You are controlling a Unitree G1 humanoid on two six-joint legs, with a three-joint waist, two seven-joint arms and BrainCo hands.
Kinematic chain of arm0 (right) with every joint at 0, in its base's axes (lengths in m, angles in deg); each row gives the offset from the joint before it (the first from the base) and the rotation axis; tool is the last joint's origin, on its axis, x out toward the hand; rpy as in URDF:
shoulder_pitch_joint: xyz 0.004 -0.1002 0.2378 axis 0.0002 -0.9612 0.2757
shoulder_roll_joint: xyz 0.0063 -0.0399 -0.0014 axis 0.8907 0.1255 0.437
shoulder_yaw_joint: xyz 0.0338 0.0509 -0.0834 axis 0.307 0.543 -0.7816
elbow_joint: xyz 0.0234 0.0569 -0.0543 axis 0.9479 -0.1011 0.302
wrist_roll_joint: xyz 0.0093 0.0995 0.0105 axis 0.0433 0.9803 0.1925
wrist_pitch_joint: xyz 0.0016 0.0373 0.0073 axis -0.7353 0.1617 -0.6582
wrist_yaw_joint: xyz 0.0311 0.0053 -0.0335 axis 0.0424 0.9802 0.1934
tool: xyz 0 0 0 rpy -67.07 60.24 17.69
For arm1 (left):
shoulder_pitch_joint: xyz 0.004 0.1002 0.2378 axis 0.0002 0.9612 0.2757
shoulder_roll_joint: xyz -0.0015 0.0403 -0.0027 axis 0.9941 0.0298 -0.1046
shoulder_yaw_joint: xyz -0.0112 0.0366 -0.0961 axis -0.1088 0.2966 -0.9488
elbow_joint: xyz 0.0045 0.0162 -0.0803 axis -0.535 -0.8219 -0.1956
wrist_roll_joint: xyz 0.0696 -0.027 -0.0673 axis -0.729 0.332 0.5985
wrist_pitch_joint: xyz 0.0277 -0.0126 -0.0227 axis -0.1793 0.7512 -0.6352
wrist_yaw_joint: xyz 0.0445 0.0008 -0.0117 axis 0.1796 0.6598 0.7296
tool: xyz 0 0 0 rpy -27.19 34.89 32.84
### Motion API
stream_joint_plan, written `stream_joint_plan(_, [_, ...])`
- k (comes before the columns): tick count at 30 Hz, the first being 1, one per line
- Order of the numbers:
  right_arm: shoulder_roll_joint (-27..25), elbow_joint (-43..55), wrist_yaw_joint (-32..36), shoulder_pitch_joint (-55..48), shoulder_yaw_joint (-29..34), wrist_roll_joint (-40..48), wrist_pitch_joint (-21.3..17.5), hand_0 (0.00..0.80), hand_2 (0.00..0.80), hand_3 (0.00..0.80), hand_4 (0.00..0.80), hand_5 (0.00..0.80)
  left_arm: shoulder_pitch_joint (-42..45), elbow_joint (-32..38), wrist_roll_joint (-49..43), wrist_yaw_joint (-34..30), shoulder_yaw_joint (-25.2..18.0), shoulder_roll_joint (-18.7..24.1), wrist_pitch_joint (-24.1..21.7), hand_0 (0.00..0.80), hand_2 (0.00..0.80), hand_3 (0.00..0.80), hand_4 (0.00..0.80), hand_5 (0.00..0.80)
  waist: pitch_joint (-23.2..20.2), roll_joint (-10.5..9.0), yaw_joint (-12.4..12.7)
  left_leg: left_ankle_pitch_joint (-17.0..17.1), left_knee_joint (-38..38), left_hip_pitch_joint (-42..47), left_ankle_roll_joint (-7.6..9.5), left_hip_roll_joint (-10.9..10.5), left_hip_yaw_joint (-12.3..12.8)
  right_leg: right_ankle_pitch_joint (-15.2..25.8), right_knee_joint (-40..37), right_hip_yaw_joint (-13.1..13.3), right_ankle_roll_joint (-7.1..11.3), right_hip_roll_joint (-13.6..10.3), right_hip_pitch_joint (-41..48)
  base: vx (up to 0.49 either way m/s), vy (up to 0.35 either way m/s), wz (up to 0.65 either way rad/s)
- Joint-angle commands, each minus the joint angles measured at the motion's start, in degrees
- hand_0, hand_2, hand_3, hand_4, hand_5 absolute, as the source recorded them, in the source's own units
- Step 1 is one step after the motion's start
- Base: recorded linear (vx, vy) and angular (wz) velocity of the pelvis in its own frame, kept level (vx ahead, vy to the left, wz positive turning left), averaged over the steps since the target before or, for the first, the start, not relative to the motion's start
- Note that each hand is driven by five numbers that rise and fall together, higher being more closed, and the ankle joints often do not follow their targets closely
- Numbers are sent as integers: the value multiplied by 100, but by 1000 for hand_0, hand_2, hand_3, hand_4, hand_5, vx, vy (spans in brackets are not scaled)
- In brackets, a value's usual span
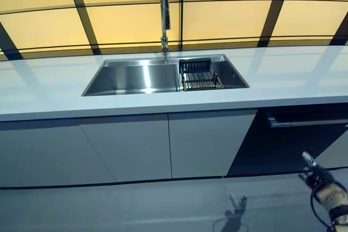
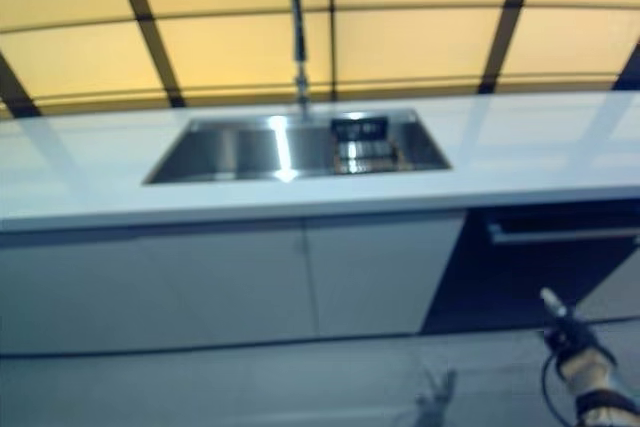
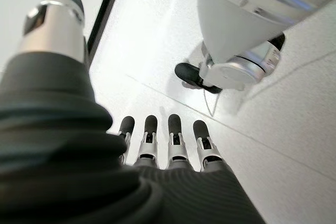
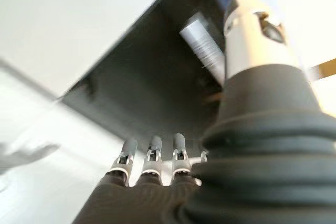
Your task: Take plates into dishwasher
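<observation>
Approach step: right hand (image 1: 325, 184), fingers straight and empty, hangs below the dishwasher handle (image 1: 304, 120) and must next rise to grasp it

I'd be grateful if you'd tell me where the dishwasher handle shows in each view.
Left eye view: the handle is a silver bar at the right edge, under the counter.
Right eye view: the same bar, at the right edge, above the right hand.
Left wrist view: not in it.
Right wrist view: a blurred silver bar past the thumb.
Shared landmark: the dark dishwasher front.
</observation>
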Motion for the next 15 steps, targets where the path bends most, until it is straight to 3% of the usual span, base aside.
stream_joint_plan(1, [91, -177, 271, 116, -70, -176, -271, 0, 0, 0, 0, 0, -503, -366, -159, -22, -92, 13, -110, 0, 0, 0, 0, 0, -86, 31, 44, -425, -17, 387, -24, 275, 283, 411, -23, 212, -190, 323, -383, 34, 79, 0])
stream_joint_plan(6, [694, -342, 574, -338, -255, -330, -285, 0, 0, 0, 0, 0, -686, -431, -160, 124, 24, -134, -115, 0, 0, 0, 0, 0, -143, -10, 4, -453, -17, 449, 8, 281, 357, 424, -23, 181, -191, 296, -347, 42, 61, -2])
stream_joint_plan(15, [1826, -361, 1004, -1051, -833, -436, -722, 0, 0, 0, 0, 0, -849, -797, -834, 281, 308, -314, 11, 0, 0, 0, 0, 0, -181, -71, 35, -430, -17, 477, 36, 276, 310, 410, -23, -86, -159, 173, -160, 27, 13, 5])
